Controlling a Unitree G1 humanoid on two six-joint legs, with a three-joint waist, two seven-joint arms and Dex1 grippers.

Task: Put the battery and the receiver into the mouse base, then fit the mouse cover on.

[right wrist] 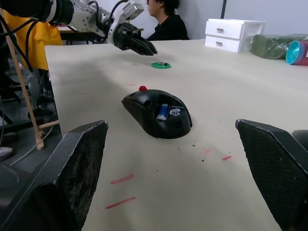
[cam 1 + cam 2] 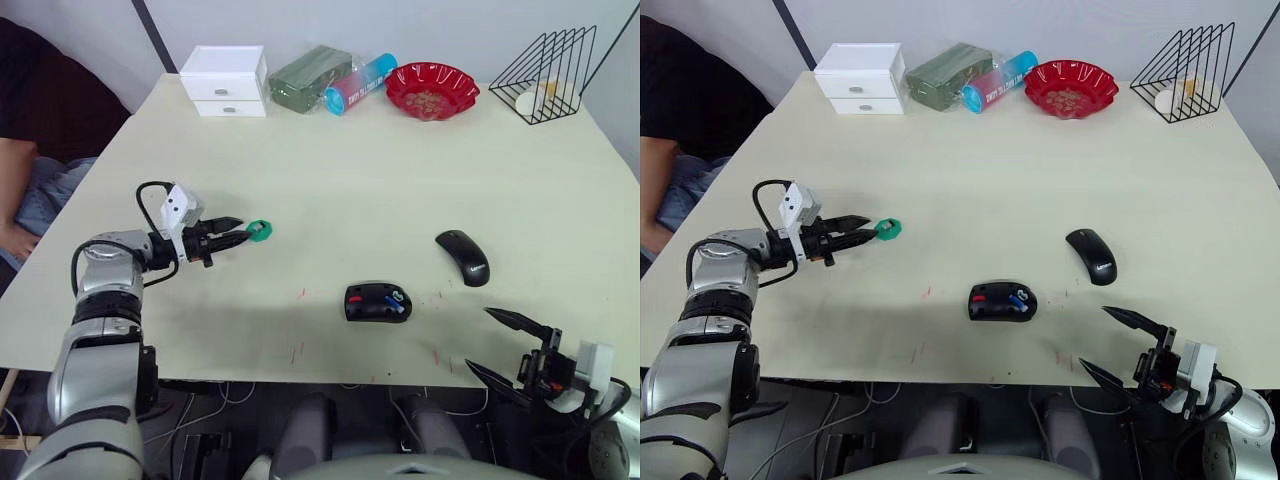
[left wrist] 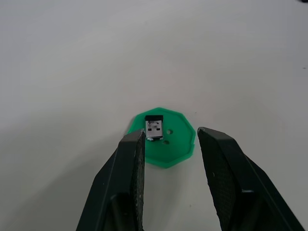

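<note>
Right gripper (image 2: 505, 343) at the table's near edge (image 2: 330, 372), jaws spread wide and empty, well apart from every task item. Mouse base (image 2: 378, 301) lies open on the table just beyond it, with the battery (image 1: 162, 111) seated in its recess. Mouse cover (image 2: 463, 257) rests on the table beside and slightly beyond the base, on the right. Left gripper (image 3: 168, 144) hovers low with jaws spread; its fingertips reach the near rim of a green disc (image 3: 163, 140), on which the receiver (image 3: 154, 127) lies, just ahead of the jaws and nearer one finger, not yet between the pads.
</note>
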